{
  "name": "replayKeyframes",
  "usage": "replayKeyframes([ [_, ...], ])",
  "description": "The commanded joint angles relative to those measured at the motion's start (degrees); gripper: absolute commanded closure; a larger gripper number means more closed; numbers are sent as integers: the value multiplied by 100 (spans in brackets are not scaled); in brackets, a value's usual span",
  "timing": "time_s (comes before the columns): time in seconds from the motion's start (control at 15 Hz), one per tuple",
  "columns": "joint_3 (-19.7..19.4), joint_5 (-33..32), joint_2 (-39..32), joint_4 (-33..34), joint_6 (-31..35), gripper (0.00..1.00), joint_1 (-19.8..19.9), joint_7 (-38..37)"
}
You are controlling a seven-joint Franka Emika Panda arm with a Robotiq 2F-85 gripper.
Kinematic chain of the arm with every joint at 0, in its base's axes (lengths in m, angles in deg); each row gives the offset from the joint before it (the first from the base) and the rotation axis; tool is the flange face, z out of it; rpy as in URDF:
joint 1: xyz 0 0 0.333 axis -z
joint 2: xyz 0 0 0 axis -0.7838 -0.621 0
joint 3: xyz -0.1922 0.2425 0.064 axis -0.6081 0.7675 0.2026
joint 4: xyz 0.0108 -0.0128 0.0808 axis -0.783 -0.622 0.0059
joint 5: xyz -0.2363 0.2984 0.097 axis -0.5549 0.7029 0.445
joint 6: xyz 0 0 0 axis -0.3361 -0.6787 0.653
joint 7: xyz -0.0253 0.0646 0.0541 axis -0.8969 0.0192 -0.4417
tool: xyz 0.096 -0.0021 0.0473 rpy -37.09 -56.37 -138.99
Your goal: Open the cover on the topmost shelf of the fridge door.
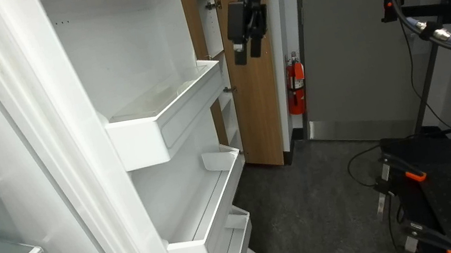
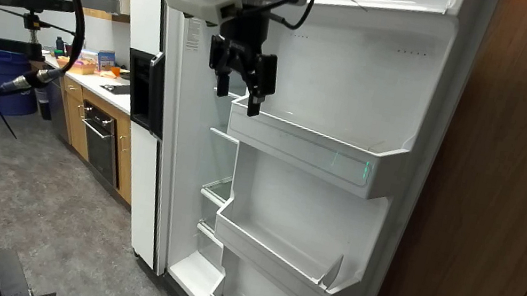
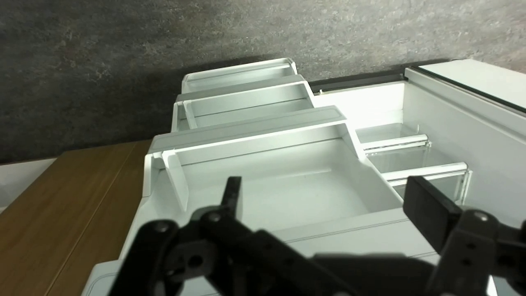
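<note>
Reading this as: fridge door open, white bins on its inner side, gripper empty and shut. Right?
Not shut: the wrist view shows the gripper open, with a wide gap between its jaws. The rest holds: it is empty, and the fridge door is open with white bins on its inner side.

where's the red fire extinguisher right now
In an exterior view, the red fire extinguisher is right of the picture's centre, between the brown wooden door on its left and the grey door on its right.
</note>
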Motion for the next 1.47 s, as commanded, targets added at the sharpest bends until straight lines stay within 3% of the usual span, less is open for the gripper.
replayKeyframes([
  [0.0,6,0,-5,14,-23,0,8,2],
  [0.53,35,-58,2,-9,37,0,7,-23],
  [1.07,137,-399,-75,267,1312,0,78,-480],
  [1.4,83,-582,-199,607,1784,0,52,-202],
])
